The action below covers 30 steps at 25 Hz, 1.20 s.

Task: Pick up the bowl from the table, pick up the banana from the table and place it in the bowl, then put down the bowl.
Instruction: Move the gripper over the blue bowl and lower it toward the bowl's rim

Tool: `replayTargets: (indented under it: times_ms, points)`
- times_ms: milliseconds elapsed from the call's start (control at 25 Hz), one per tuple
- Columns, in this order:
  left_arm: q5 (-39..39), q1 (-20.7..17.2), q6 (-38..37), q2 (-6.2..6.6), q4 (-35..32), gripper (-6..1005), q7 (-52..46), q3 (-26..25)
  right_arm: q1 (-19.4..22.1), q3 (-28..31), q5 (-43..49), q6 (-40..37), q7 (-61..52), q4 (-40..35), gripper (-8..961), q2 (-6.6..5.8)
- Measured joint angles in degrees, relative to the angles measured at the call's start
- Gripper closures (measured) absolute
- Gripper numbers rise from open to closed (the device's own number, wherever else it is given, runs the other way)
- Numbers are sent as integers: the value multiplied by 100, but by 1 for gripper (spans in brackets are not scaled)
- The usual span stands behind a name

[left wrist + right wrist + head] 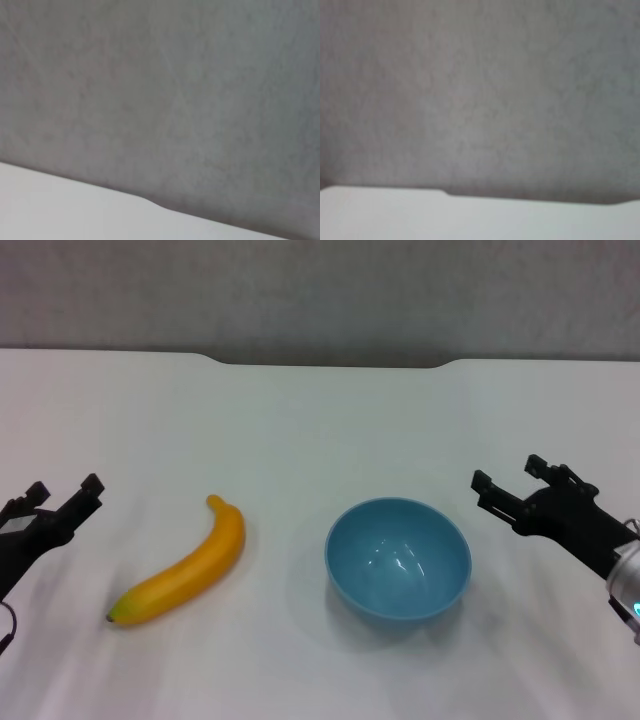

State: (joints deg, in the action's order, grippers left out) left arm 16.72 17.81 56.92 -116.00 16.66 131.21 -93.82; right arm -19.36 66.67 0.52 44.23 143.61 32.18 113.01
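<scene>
Both sets of jaws are standing apart with nothing between them. I'm seeing the left gripper (pixel 62 497) out at the left edge and the right gripper (pixel 510 481) at the right, both holding well above the table (pixel 320 410), neither touching anything.

Going big to small. Table: I'm looking at a wide white top with a shallow notch in its far edge; the wrist views are showing only that far edge (pixel 75 215) (pixel 470 215) and the grey wall behind, no task objects.

Bowl (pixel 398 558): sitting upright right of centre, empty, near the right gripper but clear of it. I'm judging it rigid, light and glossy, so slippery on the curved side. I'm planning a pinch on the rim, one finger inside, one outside, on the side facing the right gripper. Squeezing the outer wall would likely make it skid.

Banana (pixel 183 566): lying flat left of the bowl, well apart from it, between bowl and left gripper. It's running diagonally, greenish tip toward the near left, other end pointing far right. Looks smooth, plastic-like, stiff and light. I'm thinking it could roll or pivot if taken near an end, so I'm aiming across the thick middle, fingers closing square to its long axis.

Nothing picked up yet; bowl lift comes first.
</scene>
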Motion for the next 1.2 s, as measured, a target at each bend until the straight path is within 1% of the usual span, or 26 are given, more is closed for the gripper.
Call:
replayTargets:
  times_ms: [40, 80, 120, 240, 280, 320, 400, 480, 520, 560, 600, 680, 760, 880, 920, 960, 1000, 1120, 1160, 1200]
  points:
    - [204, -44, -174, 23, 218, 99, -206, -21, 12, 1, 173, -258, -147, 213, 47, -39]
    - [534, -139, -440, 42, 590, 99, -482, -34, 17, 3, 343, -534, -288, 432, 47, -80]
    - [534, -139, -440, 42, 590, 99, -482, -34, 17, 3, 479, -765, -396, 593, 47, -105]
    - [1275, -301, -978, 74, 1278, 100, -1046, -43, 33, 4, 1226, -1880, -899, 1317, 46, -178]
    - [1447, -343, -1100, 75, 1427, 101, -1166, -46, 50, 2, 1461, -2174, -1050, 1538, 46, -196]
    - [1792, -400, -1337, 77, 1727, 101, -1382, -56, 73, -10, 1808, -2551, -1267, 1807, 46, -213]
    - [2353, -519, -1686, 42, 2179, 102, -1645, -66, 123, -48, 2385, -3058, -1686, 2253, 46, -233]
    - [2789, -641, -1891, 9, 2518, 102, -1890, -67, 183, -90, 2919, -3401, -2087, 2656, 46, -256]
    - [2789, -641, -1891, 9, 2518, 103, -1890, -67, 225, -115, 3166, -3559, -2309, 2872, 46, -288]
    - [3470, -809, -2087, -19, 3046, 103, -2421, -71, 265, -139, 3357, -3682, -2495, 3062, 46, -330]
    - [3635, -841, -2107, -20, 3156, 103, -2545, -70, 314, -195, 3572, -3856, -2736, 3309, 46, -400]
    - [4292, -936, -2195, -23, 3537, 104, -3134, -80, 344, -284, 3718, -4075, -2976, 3562, 47, -505]
    - [4902, -986, -2275, -27, 3820, 105, -3639, -120, 322, -408, 3740, -4342, -3093, 3765, 48, -618]
    - [5684, -1014, -2394, -42, 4093, 106, -4282, -183, 149, -741, 3681, -4901, -3175, 3994, 48, -794]
    - [6083, -1015, -2432, -45, 4206, 106, -4616, -193, 89, -838, 3624, -5050, -3181, 4033, 48, -841]
    - [6083, -1015, -2432, -45, 4206, 107, -4616, -193, -18, -988, 3491, -5262, -3180, 4084, 47, -902]
    - [6306, -1016, -2448, -46, 4283, 107, -4796, -197, -134, -1128, 3275, -5448, -3164, 4110, 47, -990]
    - [6612, -1047, -2457, -55, 4433, 108, -4972, -199, -551, -1579, 2358, -5980, -2847, 4140, 47, -1272]
    - [6662, -1067, -2461, -63, 4484, 108, -4981, -199, -696, -1692, 1940, -6210, -2593, 4155, 47, -1335]
    - [6691, -1091, -2464, -71, 4528, 109, -4980, -198, -806, -1752, 1536, -6454, -2264, 4171, 47, -1358]
